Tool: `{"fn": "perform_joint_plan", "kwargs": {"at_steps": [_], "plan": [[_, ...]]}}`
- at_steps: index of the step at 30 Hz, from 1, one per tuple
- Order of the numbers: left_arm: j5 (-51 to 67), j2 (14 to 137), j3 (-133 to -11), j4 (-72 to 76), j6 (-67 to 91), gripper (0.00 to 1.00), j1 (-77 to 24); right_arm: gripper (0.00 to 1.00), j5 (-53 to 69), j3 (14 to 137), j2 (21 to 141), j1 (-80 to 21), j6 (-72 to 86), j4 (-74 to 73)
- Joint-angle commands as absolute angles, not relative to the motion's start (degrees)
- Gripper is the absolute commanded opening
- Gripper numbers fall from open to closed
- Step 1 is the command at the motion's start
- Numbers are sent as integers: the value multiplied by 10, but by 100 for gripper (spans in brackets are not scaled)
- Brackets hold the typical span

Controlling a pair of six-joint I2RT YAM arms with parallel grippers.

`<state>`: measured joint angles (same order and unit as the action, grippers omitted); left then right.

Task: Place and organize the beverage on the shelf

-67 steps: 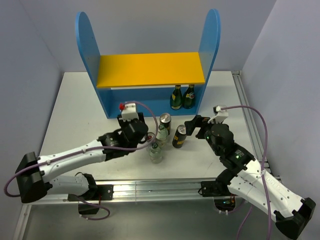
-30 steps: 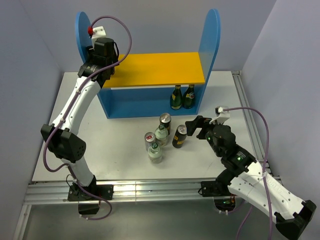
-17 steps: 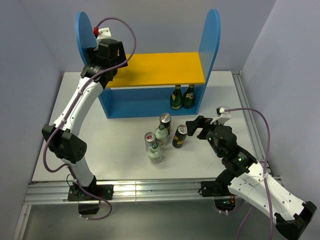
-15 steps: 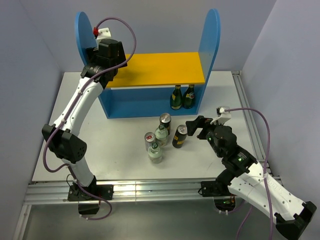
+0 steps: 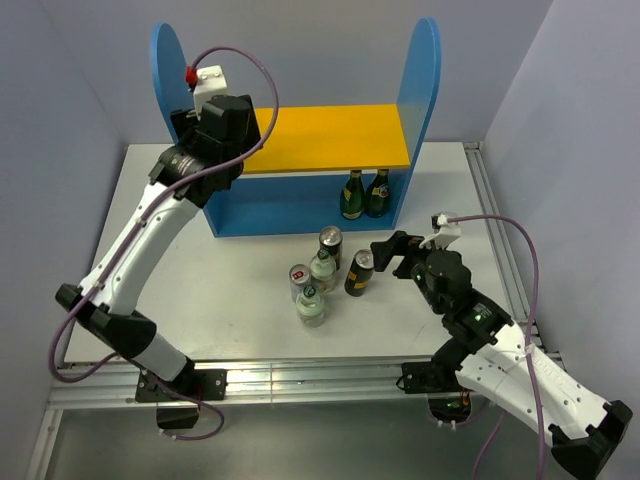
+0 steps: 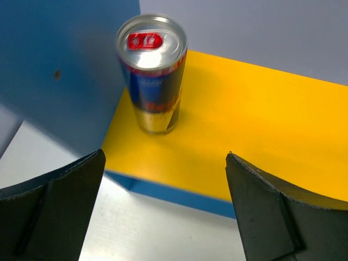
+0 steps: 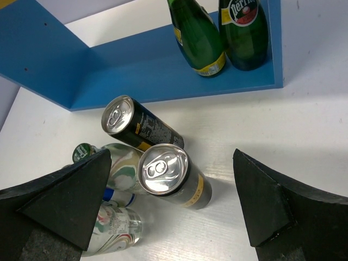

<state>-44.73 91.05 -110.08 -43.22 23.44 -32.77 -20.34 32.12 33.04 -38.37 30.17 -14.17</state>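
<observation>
Your left hand (image 6: 165,156) gapes wide, empty, at the shelf (image 5: 428,70) by the table (image 5: 160,250) far edge; the blue-and-silver can (image 6: 154,76) stands on the upper board (image 6: 261,119), left end. Your right hand (image 7: 172,154), equally wide and empty, hovers over a black-and-gold can (image 7: 169,176) mid-table.

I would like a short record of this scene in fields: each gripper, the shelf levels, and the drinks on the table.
Left gripper: open, empty, near the blue-and-silver can
Upper board: that can, upright, left end
Lower level: two green bottles, right end
Right gripper: open, over a black-and-gold can
Table: five drinks, clustered
</observation>
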Motion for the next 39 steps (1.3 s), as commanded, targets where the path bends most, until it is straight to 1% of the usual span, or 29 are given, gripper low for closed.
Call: {"fn": "perform_joint_plan", "kwargs": {"at_steps": [1,2,3,5,6,8,9,10,12,15,21,26,34,39], "plan": [[-502,867,-1081,-499,286,99,-368,100,-216,319,336,-387,302,-127],[-501,843,-1067,-502,308,99,-383,100,-216,319,336,-387,303,-126],[-498,829,-1019,-502,322,99,-418,100,-217,319,336,-387,302,-124],[-486,781,-953,-481,358,99,-457,100,-218,321,336,-387,301,-126],[-477,764,-878,-465,369,99,-494,100,-216,321,335,-387,301,-125],[-461,713,-800,-410,402,99,-526,100,-215,319,333,-387,300,-124],[-453,697,-729,-390,410,99,-541,100,-216,319,332,-387,300,-123],[-457,671,-700,-374,439,99,-571,100,-216,319,333,-387,299,-122],[-462,650,-631,-365,463,99,-595,100,-216,322,336,-387,298,-126],[-460,621,-574,-382,519,98,-635,100,-222,329,338,-387,299,-140],[-445,609,-498,-391,605,98,-685,100,-228,322,325,-387,297,-133],[-446,649,-461,-367,650,98,-711,100,-231,327,331,-387,298,-141],[-439,770,-467,-305,633,99,-717,100,-235,326,323,-387,298,-143],[-432,820,-483,-268,622,99,-716,100,-236,326,323,-387,298,-144]]}}
